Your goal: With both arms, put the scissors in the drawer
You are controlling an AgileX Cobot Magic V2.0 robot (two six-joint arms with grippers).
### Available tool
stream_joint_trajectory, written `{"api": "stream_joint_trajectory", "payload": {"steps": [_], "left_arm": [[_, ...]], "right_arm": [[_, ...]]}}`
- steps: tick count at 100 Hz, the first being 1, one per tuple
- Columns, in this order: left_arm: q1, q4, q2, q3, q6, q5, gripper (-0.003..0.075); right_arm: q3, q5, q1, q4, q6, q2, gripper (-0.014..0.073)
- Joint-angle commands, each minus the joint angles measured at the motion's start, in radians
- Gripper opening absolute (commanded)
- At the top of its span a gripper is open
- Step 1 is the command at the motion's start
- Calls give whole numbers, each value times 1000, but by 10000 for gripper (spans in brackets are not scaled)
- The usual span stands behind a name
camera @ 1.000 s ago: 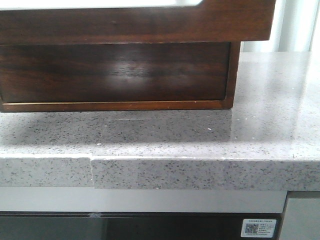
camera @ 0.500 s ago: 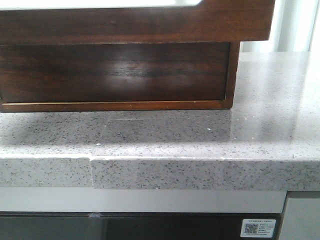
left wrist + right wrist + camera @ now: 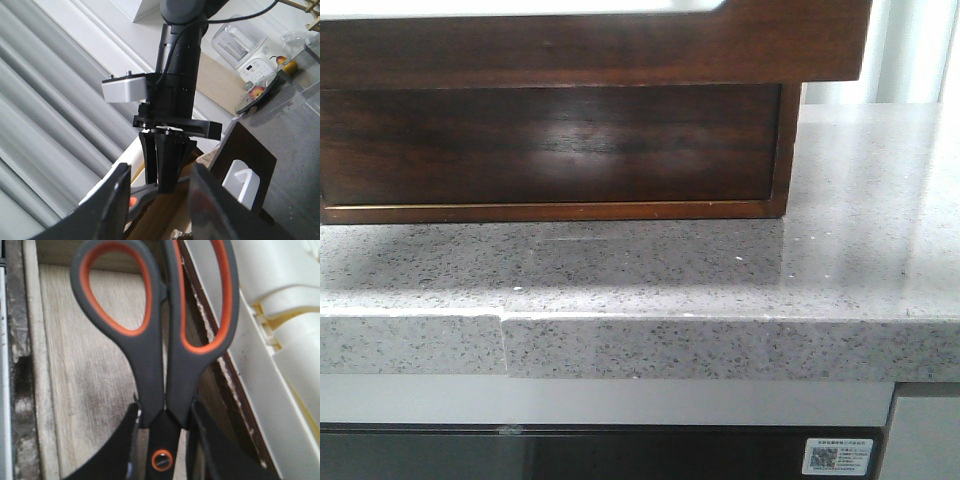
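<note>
A home kitchen: speckled stone countertop (image 3: 720, 270), a blender (image 3: 235, 42) and fruit (image 3: 257, 91) on the counter.

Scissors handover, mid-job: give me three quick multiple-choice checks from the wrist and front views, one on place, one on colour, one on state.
1. Where are the grey-handled scissors with finger loops?
A. Lying on the speckled grey stone countertop
B. Held in the right gripper above a pale wood drawer floor
C. Held in the left gripper

2. What colour lines the finger loops?
A. Orange
B. Blue
C. Green

3. How do the left gripper's fingers stand?
A. Shut on the scissors
B. Shut on a cup
C. Apart, holding nothing

Answers: 
1 B, the right gripper clamps them near the pivot, with the pale wood drawer floor behind. 
2 A, orange rims show inside both loops. 
3 C, the left gripper shows a wide gap between its fingers; nothing is between them.
</note>
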Motion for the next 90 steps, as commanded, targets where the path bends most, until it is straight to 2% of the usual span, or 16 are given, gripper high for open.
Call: {"api": "stream_joint_trajectory", "payload": {"steps": [1,12,18,35,44,65,74,81,90], "left_arm": [[-9,-44,9,-26,-15,-12,265],[-9,-44,9,-26,-15,-12,265],[-9,-44,9,-26,-15,-10,265],[-9,-44,9,-26,-15,-7,265],[-9,-44,9,-26,-15,-7,265],[-9,-44,9,-26,-35,-4,260],[-9,-44,7,-26,-38,5,211],[-9,-47,-3,-26,-60,45,125],[-9,-47,-33,-30,-112,120,-12]], "right_arm": [[-26,-87,1,7,-10,-16,-79],[-26,-92,1,7,-10,2,-76],[-26,-92,1,7,-10,6,-41],[-26,-92,1,7,-9,11,229],[-26,-94,1,7,-9,11,283],[-26,-94,1,7,-4,7,283],[-26,-87,1,7,42,-12,257],[-26,-81,1,7,92,-42,158],[-24,-65,1,7,111,-97,-30]]}}
